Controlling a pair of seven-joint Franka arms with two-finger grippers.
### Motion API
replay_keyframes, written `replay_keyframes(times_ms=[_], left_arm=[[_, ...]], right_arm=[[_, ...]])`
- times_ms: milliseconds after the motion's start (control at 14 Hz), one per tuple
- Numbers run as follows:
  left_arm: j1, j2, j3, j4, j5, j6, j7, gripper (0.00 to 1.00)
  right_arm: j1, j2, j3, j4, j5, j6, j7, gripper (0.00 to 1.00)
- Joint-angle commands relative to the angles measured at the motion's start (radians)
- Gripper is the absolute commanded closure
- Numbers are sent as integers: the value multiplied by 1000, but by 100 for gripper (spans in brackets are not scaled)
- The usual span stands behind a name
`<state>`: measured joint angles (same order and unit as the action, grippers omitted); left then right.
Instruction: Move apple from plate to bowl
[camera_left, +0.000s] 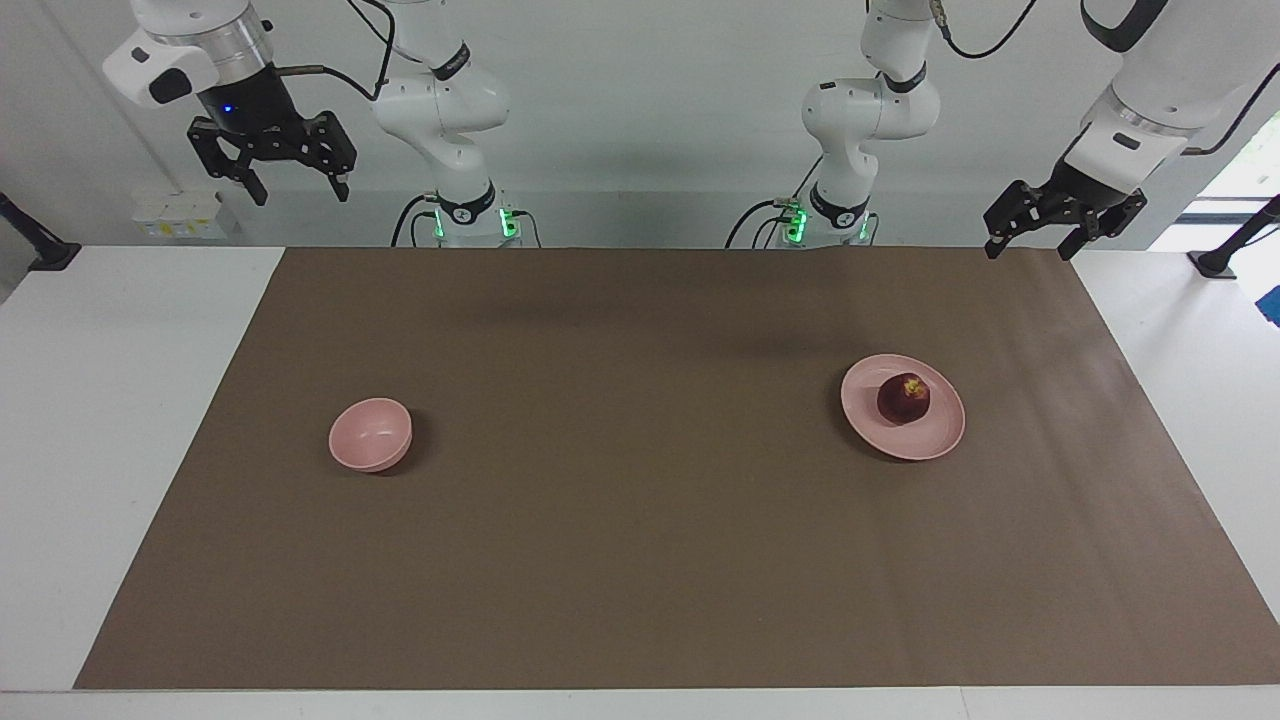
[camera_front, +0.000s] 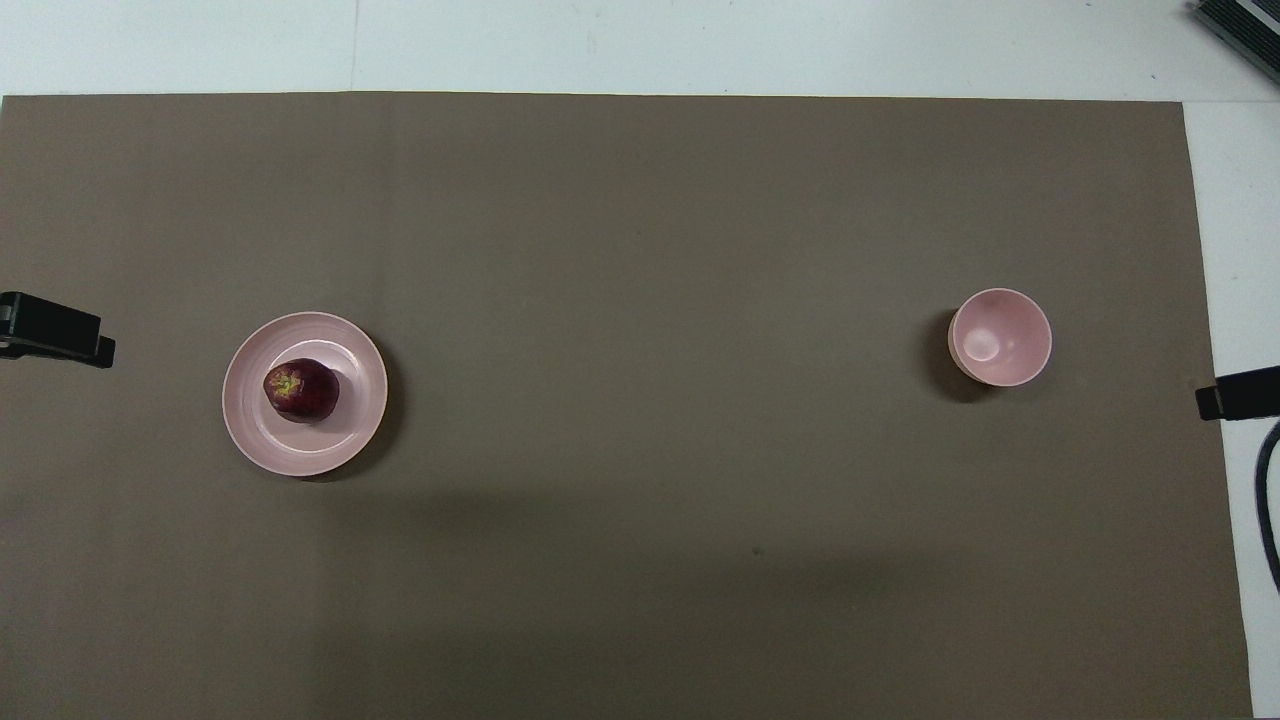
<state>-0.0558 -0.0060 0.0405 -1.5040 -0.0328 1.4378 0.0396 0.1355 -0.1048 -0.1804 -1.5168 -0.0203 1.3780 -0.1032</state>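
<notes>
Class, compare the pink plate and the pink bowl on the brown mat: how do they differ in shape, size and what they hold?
The plate is flat and shallow; the bowl is deep. The plate is wider than the bowl. The plate holds the apple; the bowl holds nothing. The plate lies toward the left arm's end of the table, the bowl toward the right arm's end. Both are round, pale pink and upright.
</notes>
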Motion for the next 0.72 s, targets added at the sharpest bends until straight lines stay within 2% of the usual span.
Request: replay_keyframes(times_ms=[0, 645], left_arm=[[11, -20, -7, -15, -10, -14, 6, 0], [13, -37, -10, -48, -12, -7, 11, 0]], right_arm=[[-11, -18, 4, -17, 8, -5, -29, 0], [-2, -21, 6, -9, 8, -4, -29, 0]])
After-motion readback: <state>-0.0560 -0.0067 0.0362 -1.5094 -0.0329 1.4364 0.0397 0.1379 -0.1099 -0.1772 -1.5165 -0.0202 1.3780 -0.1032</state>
